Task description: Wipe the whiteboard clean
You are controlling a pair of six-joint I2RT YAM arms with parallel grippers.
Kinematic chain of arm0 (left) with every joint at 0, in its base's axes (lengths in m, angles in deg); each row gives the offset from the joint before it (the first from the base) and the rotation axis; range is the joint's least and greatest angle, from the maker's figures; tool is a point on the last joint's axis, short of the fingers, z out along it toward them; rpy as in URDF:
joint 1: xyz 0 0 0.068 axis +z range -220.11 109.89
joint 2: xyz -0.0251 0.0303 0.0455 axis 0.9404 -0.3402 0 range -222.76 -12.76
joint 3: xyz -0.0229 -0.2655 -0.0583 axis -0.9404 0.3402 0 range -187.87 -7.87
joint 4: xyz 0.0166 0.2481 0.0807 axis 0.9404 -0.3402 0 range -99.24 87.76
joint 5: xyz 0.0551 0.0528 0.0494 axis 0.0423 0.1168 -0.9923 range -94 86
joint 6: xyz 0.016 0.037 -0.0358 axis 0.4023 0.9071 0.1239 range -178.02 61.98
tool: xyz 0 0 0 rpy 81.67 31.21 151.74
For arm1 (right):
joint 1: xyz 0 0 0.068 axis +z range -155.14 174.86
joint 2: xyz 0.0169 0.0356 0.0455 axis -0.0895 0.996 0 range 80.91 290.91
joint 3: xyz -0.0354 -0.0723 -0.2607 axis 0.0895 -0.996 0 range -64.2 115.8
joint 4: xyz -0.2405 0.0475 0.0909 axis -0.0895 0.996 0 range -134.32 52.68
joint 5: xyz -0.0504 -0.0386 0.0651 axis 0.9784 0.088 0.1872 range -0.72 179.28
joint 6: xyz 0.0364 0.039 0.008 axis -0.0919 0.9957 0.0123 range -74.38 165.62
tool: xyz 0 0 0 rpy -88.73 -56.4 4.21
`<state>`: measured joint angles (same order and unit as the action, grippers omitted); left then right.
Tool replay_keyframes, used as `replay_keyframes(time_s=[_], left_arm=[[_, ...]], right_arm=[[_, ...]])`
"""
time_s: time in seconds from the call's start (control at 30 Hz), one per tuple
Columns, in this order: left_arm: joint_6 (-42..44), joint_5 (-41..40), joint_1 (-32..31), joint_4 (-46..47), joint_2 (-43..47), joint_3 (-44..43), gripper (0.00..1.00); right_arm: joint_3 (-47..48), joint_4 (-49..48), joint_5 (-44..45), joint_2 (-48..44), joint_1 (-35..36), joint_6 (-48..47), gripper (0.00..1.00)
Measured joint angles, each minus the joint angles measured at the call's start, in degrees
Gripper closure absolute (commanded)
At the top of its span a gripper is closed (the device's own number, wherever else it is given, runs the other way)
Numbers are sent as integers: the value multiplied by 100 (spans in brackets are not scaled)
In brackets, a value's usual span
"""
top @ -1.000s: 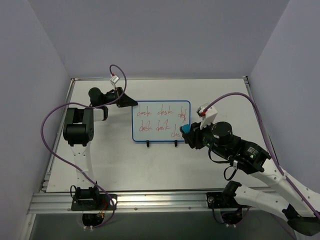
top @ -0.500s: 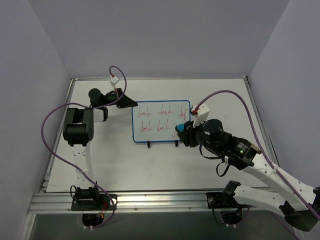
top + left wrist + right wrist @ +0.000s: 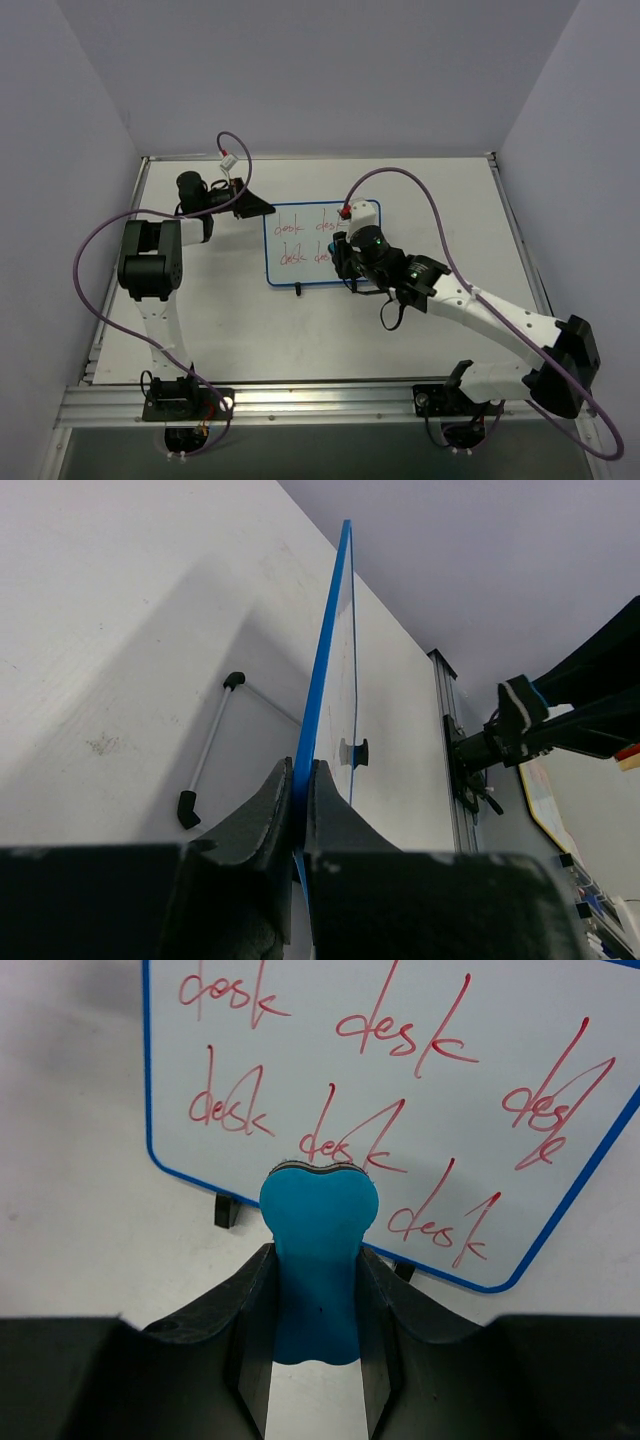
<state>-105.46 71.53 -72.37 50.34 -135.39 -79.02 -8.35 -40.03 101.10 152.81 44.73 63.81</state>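
Observation:
The whiteboard point(image 3: 296, 243), blue-framed with red "desk" words, stands on the table on two black feet. My left gripper point(image 3: 262, 208) is shut on its upper left edge. In the left wrist view the jaws pinch the thin blue frame point(image 3: 322, 670) edge-on. My right gripper point(image 3: 346, 262) is over the board's lower middle and hides its right part from above. It is shut on the blue bone-shaped eraser point(image 3: 318, 1210), whose top end is in front of a lower-row word on the whiteboard point(image 3: 400, 1100). Red words remain on both sides of the eraser.
A black-tipped wire stand point(image 3: 206, 752) lies behind the board. The aluminium rail point(image 3: 300, 400) with both arm bases runs along the near edge. Purple cables loop over each arm. Grey walls close in on the left, right and far sides.
My right gripper has carried the eraser leftwards from the board's right edge to its lower middle. The left arm has stayed at the board's left edge.

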Motion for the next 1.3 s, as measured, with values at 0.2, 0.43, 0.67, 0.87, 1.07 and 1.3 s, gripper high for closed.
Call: replay_keyframes(time_s=[0.2,0.43,0.67,0.87,1.07,1.3], left_arm=[[710,-57,-2,-831,236,44,98],[1515,-155,-7,-1794,501,42,98],[2232,-168,-4,-2730,647,-76,98],[2319,-111,-4,-2924,647,-146,98],[2323,-109,-4,-2922,647,-146,98],[2334,-170,-4,-2924,647,-140,98]], right_arm=[[55,-682,800,901,9,76,94],[378,-1401,1589,1635,-9,120,100],[988,-1930,2065,2570,203,295,100],[1515,-2184,2531,3300,763,343,100],[2151,-2243,2811,3989,872,420,99],[2643,-2221,3139,4562,879,527,100]])
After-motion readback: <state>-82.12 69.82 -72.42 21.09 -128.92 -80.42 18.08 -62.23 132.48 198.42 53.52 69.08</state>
